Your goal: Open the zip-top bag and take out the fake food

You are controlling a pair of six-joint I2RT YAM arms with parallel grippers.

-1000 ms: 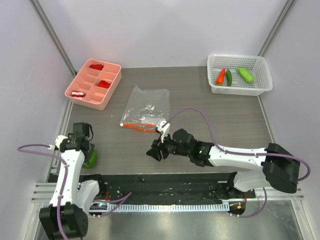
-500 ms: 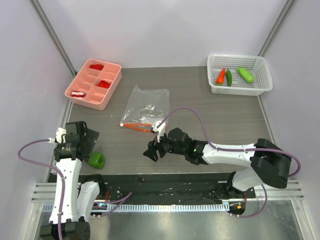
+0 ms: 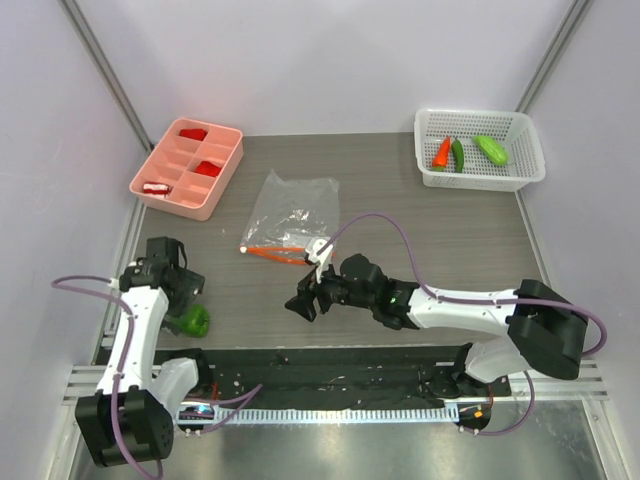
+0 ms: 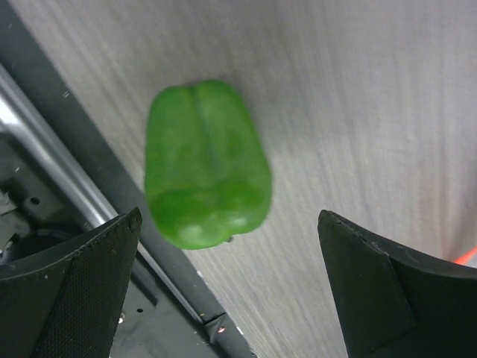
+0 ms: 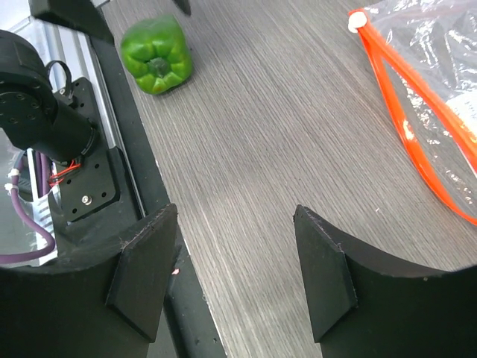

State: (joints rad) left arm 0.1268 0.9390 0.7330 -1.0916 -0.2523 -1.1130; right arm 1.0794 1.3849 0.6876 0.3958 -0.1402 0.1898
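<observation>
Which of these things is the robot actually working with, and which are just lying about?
Job: zip-top bag; green bell pepper; carrot piece, dark green chili and light green piece in the white basket.
Lying about: pink tray; red blocks in it.

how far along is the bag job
Done: zip-top bag lies open, looking empty; carrot piece, dark green chili, light green piece sit in the white basket. In hand: nothing, left gripper and right gripper open. Left: perhaps basketing the green bell pepper.
</observation>
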